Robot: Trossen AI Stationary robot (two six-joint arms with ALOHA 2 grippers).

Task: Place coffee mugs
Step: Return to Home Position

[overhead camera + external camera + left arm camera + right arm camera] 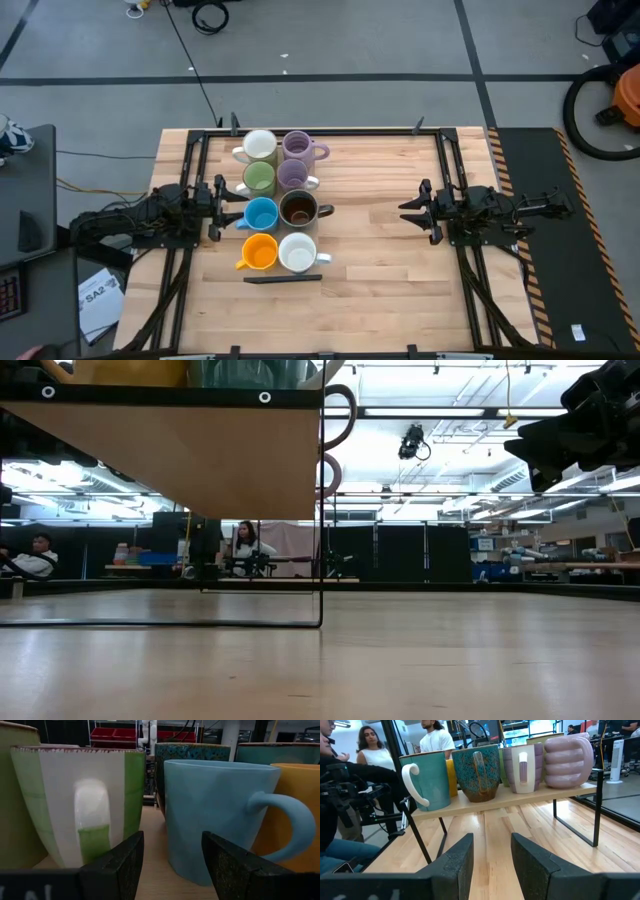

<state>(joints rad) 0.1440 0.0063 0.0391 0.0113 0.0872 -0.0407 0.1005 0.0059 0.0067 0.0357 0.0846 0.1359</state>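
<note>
When gripping slick, chip-prone coffee mugs [261, 214], pinch rim or handle; left end effector [228, 207], right end effector [408, 210] parted, empty.

**Coffee mugs.** Eight upright handled mugs stand packed in two rows of four on a raised shelf [520, 798].

- **Row nearest the left gripper [224, 207]:** white-lined mug [260, 145], green-and-white striped mug [259, 178], blue mug [261, 214] directly before the fingertips, and yellow-orange mug [260, 251].
- **Row facing the right gripper [408, 212], well apart from it:** ribbed lavender mug [297, 146], second lavender mug [293, 175], dark brown mug [298, 209], and teal mug with white lining [298, 253].
</note>
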